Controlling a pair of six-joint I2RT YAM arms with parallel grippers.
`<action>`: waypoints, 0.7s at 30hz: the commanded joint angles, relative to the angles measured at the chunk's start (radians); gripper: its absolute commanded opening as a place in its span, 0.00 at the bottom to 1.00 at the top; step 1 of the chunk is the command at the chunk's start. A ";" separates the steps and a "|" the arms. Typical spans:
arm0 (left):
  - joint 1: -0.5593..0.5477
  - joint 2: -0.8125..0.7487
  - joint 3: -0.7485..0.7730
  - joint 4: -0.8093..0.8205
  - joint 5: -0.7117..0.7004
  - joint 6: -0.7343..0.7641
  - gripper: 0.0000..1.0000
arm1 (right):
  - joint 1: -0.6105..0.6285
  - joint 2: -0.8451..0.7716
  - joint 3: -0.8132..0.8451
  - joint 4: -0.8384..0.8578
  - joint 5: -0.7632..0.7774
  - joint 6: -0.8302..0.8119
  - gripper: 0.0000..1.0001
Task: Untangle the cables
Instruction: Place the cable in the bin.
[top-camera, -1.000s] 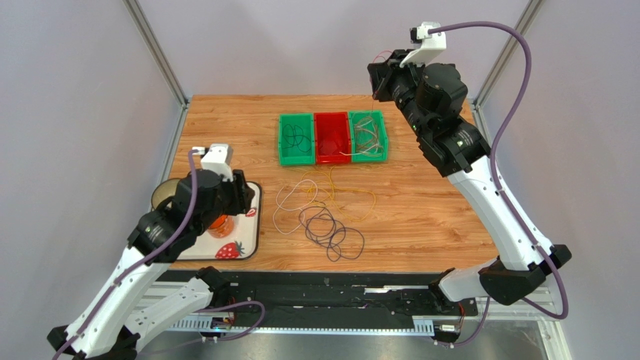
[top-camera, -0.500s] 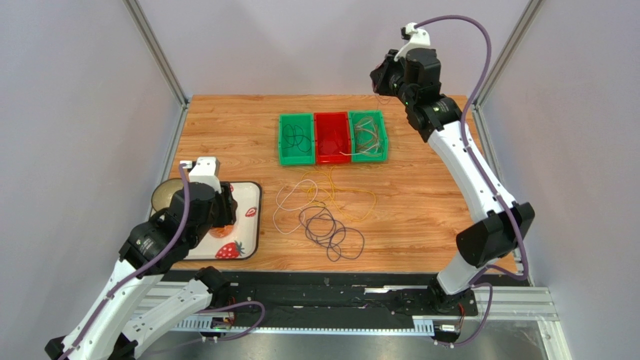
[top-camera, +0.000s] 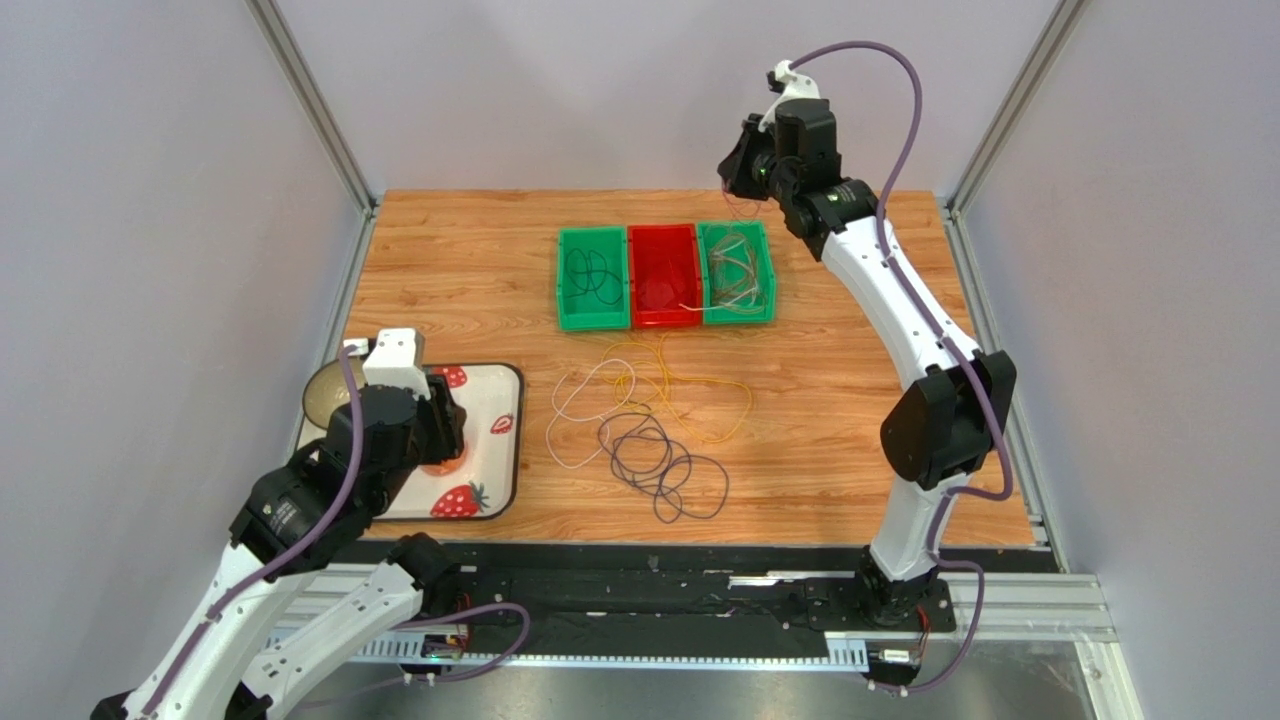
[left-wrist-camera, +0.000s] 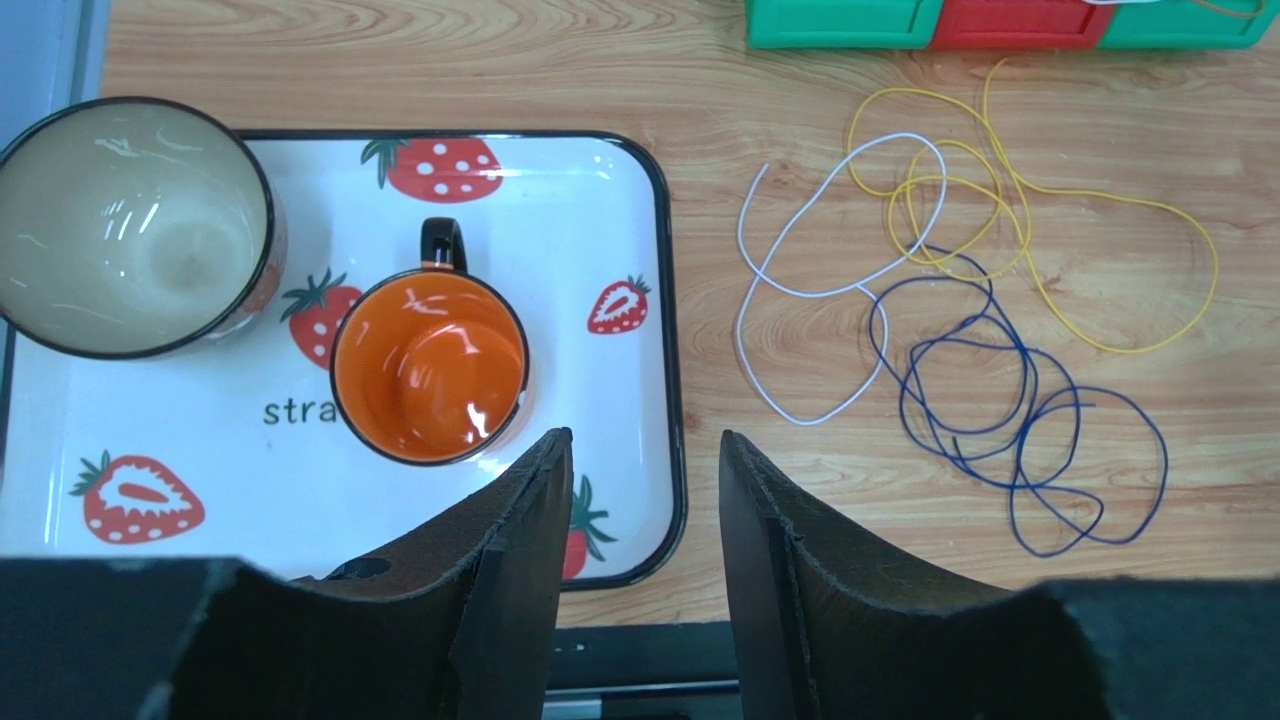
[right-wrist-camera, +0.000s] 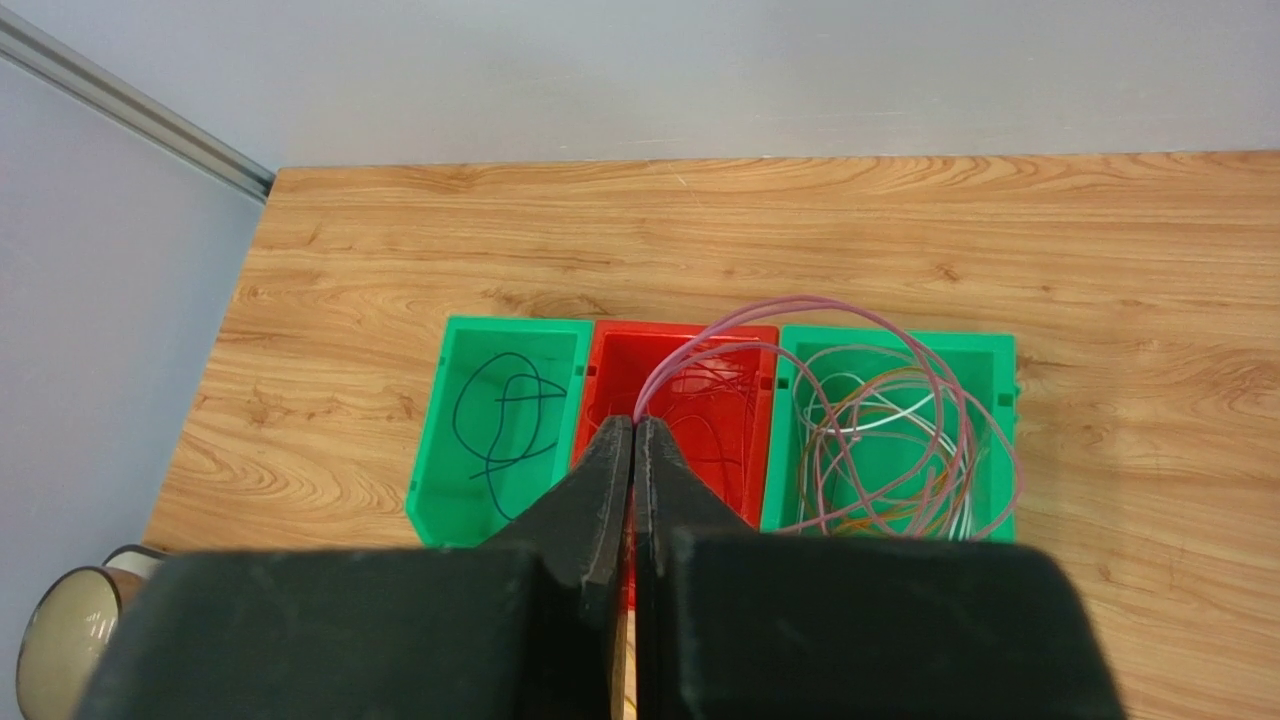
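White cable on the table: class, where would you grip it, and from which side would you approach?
Grip the white cable on its left arc, which lies alone on the table, clear of the yellow cable and dark purple cable. Come straight down from above, jaws across the strand, since it lies flat.

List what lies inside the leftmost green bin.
Dark cable loops lie in the leftmost green bin. The right gripper, holding a pinkish cable, covers the bin's near right corner.

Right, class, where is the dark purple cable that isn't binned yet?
In the top view the dark purple cable lies coiled mid-table, just nearer the arms than the yellow cable and white cable, right of the strawberry tray.
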 joint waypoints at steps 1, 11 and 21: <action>0.002 0.013 0.008 0.022 -0.015 -0.003 0.49 | -0.009 0.047 0.042 0.019 -0.028 0.024 0.00; 0.030 -0.005 0.005 0.026 -0.009 0.002 0.49 | -0.059 0.191 0.045 0.027 -0.193 0.111 0.00; 0.033 0.006 0.003 0.029 -0.001 0.003 0.48 | -0.089 0.283 0.010 0.047 -0.304 0.159 0.00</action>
